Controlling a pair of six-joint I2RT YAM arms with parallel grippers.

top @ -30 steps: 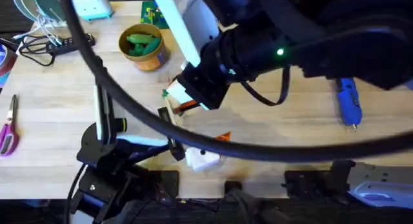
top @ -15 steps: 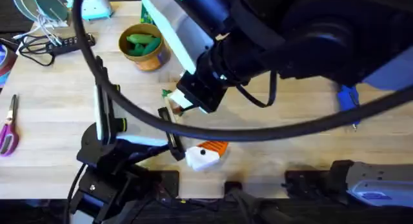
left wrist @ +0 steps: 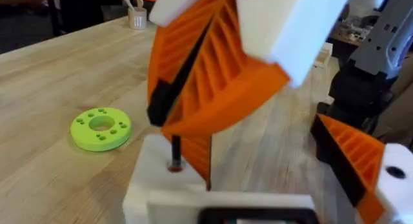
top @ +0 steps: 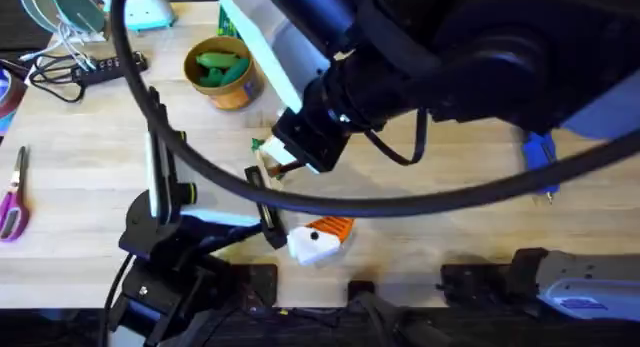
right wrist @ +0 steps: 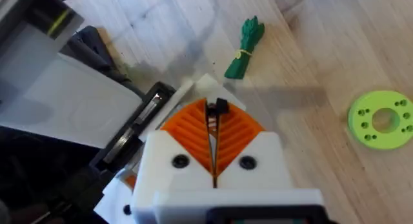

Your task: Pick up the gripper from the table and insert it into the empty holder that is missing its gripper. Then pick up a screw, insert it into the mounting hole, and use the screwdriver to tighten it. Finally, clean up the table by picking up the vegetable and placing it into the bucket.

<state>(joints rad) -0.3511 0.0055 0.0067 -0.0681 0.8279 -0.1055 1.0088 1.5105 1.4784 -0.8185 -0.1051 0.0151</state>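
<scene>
My right gripper is shut on a small dark screw, its orange pads pressed together. It hangs just above the white holder on my left gripper, and the screw's tip meets a hole in that block. The orange gripper sits against the holder. My left gripper stands open near the table's front edge. The dark green vegetable lies on the wood just beyond them. The tan bucket stands at the far left. The blue screwdriver lies at the right.
A flat green disc lies near the grippers. Bright green pieces sit in the bucket. Scissors lie at the left edge, and a power strip with cables at the far left. A black cable loops over the table.
The right arm shifted toward the far left a second ago, uncovering the orange gripper, and has hardly moved since. The left arm has stayed still.
</scene>
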